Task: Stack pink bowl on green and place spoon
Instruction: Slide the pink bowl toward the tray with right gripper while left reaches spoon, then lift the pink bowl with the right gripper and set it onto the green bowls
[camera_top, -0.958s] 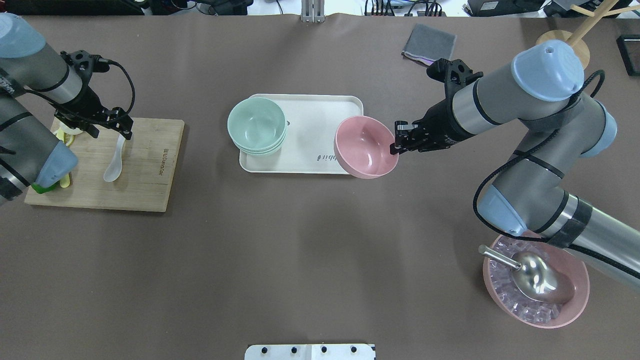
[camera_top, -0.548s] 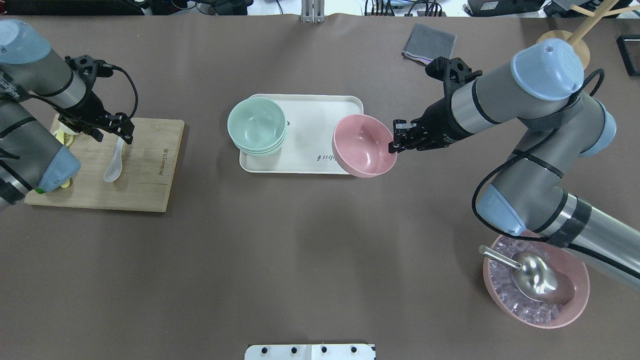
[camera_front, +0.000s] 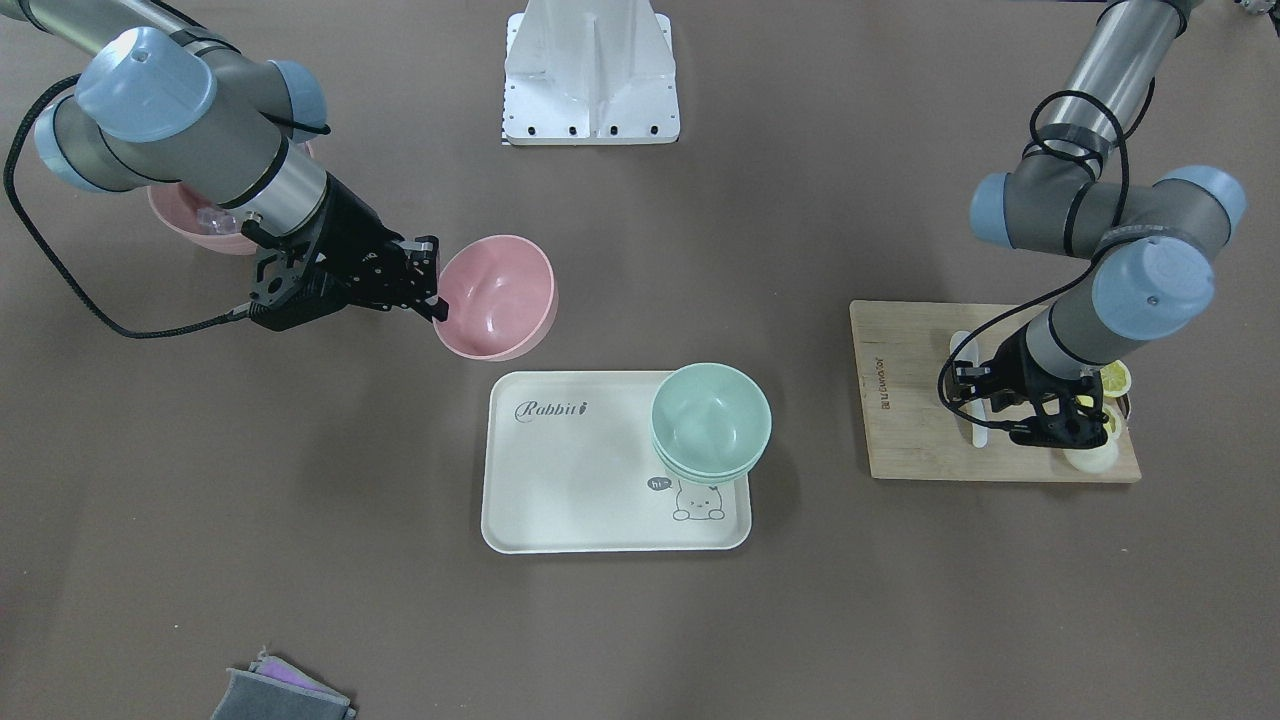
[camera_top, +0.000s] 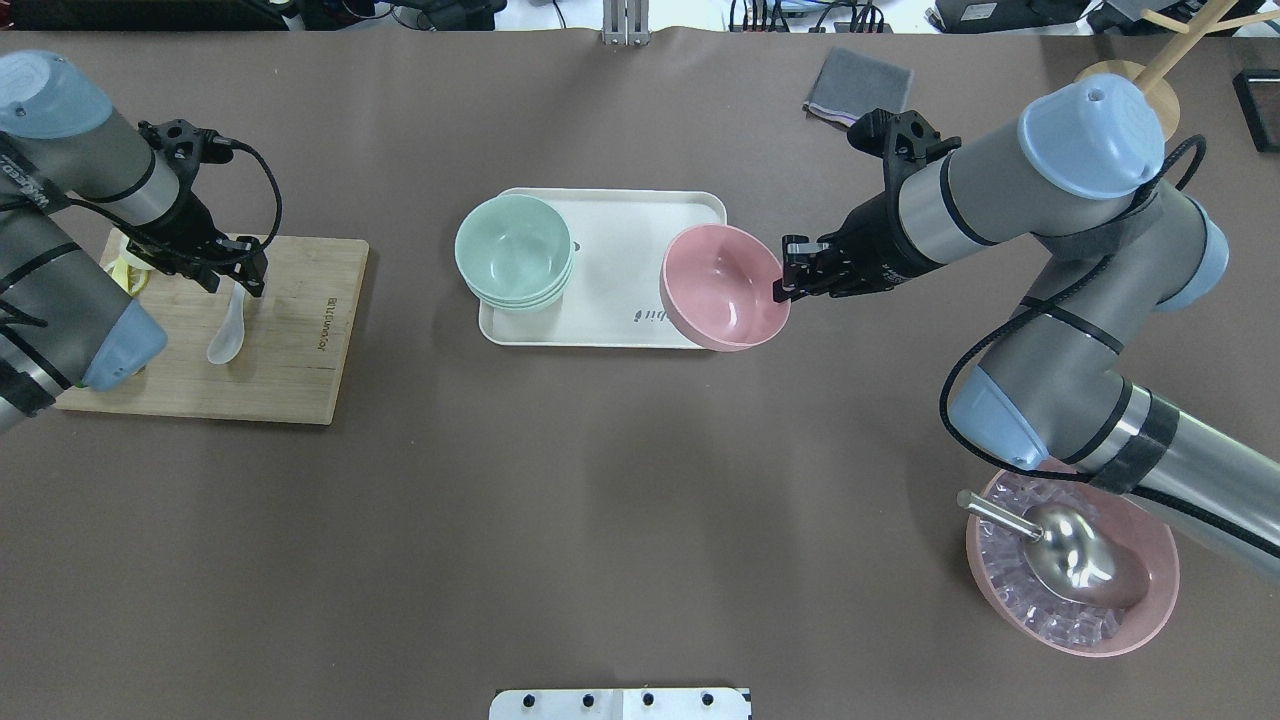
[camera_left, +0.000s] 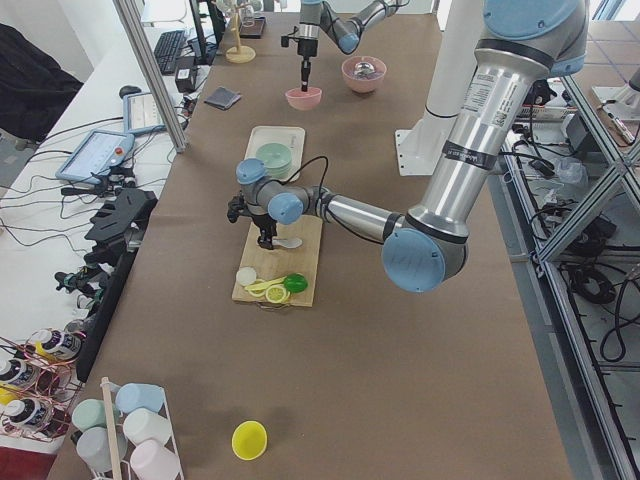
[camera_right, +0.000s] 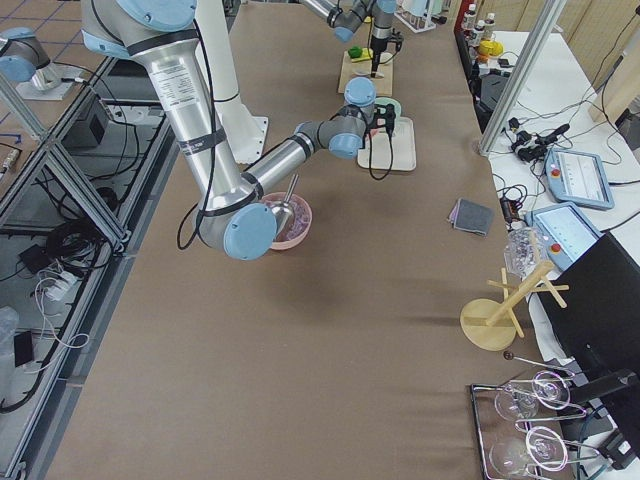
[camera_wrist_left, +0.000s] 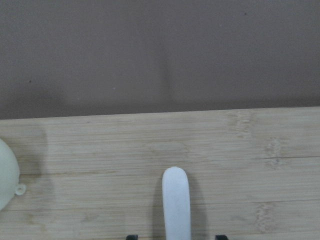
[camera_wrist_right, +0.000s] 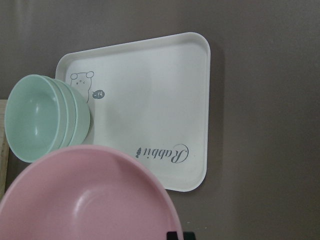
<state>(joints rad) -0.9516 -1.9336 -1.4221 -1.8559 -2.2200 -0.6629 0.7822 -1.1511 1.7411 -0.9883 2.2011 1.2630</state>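
My right gripper (camera_top: 782, 285) is shut on the rim of the pink bowl (camera_top: 722, 285) and holds it, tilted, above the right end of the white tray (camera_top: 640, 225). A stack of green bowls (camera_top: 513, 250) sits on the tray's left end, apart from the pink bowl. The white spoon (camera_top: 228, 325) lies on the wooden cutting board (camera_top: 290, 340). My left gripper (camera_top: 232, 280) is open over the spoon's handle. In the left wrist view the handle (camera_wrist_left: 176, 200) lies between the two fingertips.
A pink bowl of ice with a metal scoop (camera_top: 1070, 570) stands under my right forearm. Lemon slices (camera_front: 1112, 380) lie on the board's far end. A grey cloth (camera_top: 858, 85) and a wooden stand (camera_top: 1125, 80) are at the back right.
My right gripper has carried the pink bowl a little left and back over the tray. My left gripper has shifted slightly over the spoon's handle. The spoon has not moved.
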